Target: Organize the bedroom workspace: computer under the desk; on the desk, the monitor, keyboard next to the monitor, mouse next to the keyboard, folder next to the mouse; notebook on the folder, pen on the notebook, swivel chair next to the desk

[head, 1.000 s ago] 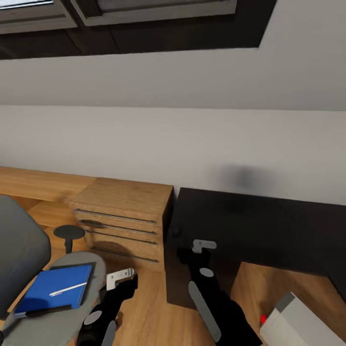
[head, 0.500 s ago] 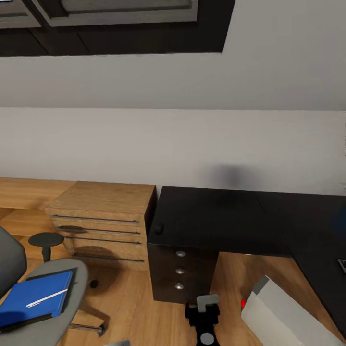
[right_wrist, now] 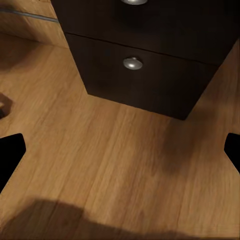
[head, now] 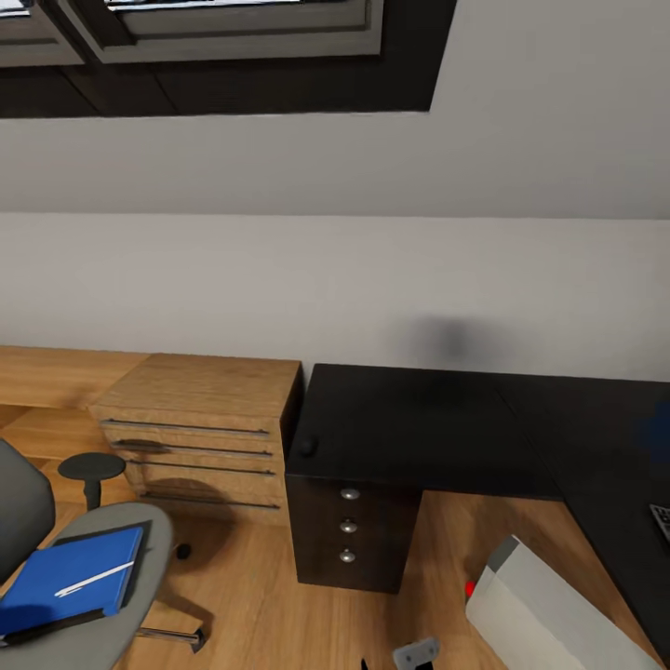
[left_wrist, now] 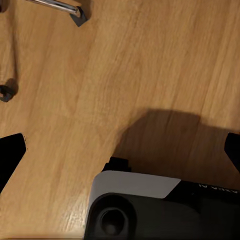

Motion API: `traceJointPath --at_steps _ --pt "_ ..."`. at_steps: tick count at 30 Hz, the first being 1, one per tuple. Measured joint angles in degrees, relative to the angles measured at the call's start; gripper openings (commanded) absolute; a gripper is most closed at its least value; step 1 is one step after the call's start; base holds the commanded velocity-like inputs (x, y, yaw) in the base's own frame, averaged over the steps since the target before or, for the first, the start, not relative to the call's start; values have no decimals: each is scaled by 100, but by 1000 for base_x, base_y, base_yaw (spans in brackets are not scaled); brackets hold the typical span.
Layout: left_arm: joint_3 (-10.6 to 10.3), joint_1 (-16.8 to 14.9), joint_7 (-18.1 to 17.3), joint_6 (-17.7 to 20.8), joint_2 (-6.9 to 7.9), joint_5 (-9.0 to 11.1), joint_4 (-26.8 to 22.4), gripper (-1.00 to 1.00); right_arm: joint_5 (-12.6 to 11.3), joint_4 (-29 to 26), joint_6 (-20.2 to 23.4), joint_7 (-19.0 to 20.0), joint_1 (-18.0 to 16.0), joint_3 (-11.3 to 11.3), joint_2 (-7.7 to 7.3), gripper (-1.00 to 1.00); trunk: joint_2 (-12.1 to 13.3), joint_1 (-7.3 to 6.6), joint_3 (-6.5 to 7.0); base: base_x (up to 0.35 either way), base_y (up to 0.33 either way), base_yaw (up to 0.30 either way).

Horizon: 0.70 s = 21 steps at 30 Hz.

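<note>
Both claws spread wide over bare floor (right_wrist: 120, 165) between swivel chair (head: 88, 596) and desk (head: 419, 428) drawers.

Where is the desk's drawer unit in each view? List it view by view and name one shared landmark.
Head view: the drawer unit stands low centre, under the black desktop's left end.
Right wrist view: its dark front rises beyond the floor, ahead of the gripper.
Left wrist view: looks at wooden floor.
Shared landmark: the wooden floor, running up to the drawer unit's foot.
</note>
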Motion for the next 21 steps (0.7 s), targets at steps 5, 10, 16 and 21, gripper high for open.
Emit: traceJointPath --at_steps 5,10,16,21 --pt "10 2 2 45 164 30 253 100 -65 0 -11 7 0 1 0 100 201 -110 90 0 0 0" --pt "11 -130 -2 311 237 308 581 100 -74 3 -19 8 0 1 0 100 402 -220 180 0 0 0" --pt "11 -226 -9 602 337 638 670 100 -78 2 -36 -4 1 -3 -1 100 643 -352 288 0 0 -164" --pt "7 -238 -9 495 335 679 670 100 -83 0 -32 -12 1 -13 -1 100 725 -397 325 0 0 -272"
